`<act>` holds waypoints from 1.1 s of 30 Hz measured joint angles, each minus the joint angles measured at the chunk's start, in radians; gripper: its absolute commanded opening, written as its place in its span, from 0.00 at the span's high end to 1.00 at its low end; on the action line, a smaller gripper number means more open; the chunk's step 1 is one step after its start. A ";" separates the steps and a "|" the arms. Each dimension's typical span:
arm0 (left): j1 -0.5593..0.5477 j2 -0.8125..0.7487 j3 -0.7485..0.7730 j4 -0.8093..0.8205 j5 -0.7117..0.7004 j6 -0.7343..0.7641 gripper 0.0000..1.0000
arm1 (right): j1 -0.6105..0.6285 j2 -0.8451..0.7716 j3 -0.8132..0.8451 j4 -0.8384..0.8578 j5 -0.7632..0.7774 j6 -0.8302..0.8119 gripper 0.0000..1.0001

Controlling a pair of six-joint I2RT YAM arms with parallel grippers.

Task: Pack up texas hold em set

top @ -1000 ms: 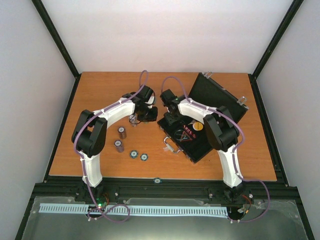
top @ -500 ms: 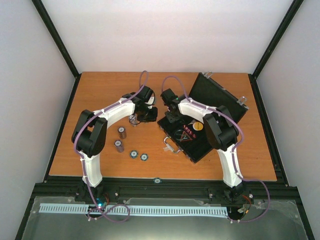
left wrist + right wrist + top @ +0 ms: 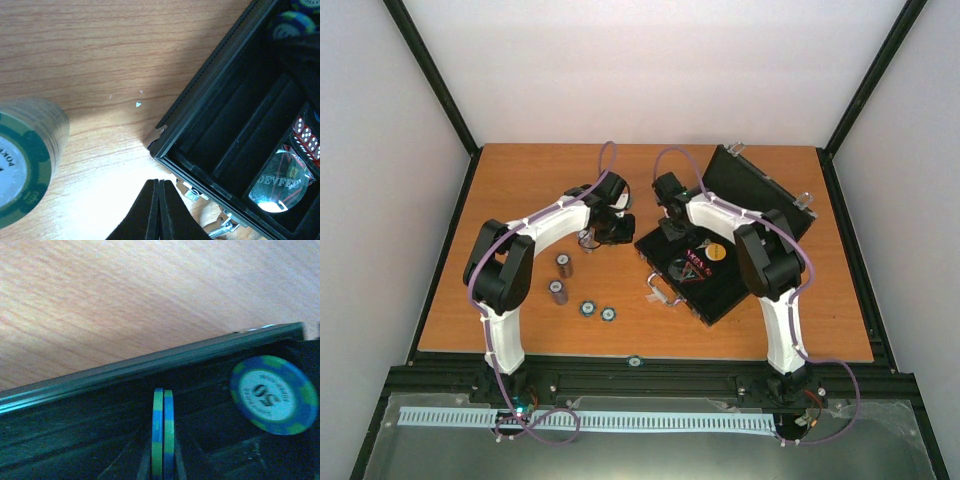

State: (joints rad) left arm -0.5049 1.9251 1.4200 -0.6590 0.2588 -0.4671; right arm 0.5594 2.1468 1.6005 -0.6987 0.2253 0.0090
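— Blue-green chips (image 3: pixel 162 415) — why are we pinching them edge-on in the right gripper (image 3: pixel 162 467)?
— Probably so we're dropping them upright into the open case (image 3: pixel 150 367) below; the left gripper (image 3: pixel 159 202) is hanging closed, empty, just outside it.

**Table, walls and frame around the work area**

An orange-brown rectangular wooden tabletop (image 3: pixel 520 180) sits between plain white wall panels (image 3: pixel 650 70). Black metal frame posts (image 3: pixel 430 75) rise from its back corners. A black slotted rail (image 3: pixel 650 375) runs along the near edge. Nearer still, a long white toothed plastic strip (image 3: pixel 620 421) lies on a grey metal sheet (image 3: pixel 650 458). Tiny white flecks (image 3: pixel 138 104) dot the wood.
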 measured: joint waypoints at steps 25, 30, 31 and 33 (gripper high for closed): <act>0.000 0.017 0.000 0.001 0.010 0.000 0.99 | -0.102 -0.004 0.017 0.003 0.005 -0.026 0.51; 0.000 0.017 0.000 0.002 0.013 0.000 0.99 | -0.108 -0.004 0.024 -0.005 0.021 -0.026 0.51; 0.000 0.017 0.000 0.002 0.014 0.000 0.99 | -0.108 -0.004 0.024 -0.005 0.026 -0.026 0.51; 0.000 0.017 0.000 0.003 0.015 0.000 0.99 | -0.108 -0.005 0.026 -0.008 0.036 -0.026 0.51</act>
State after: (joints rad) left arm -0.5049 1.9419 1.4200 -0.6563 0.2737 -0.4671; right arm 0.4519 2.1422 1.6260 -0.7067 0.2615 -0.0170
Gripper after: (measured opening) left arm 0.012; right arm 0.491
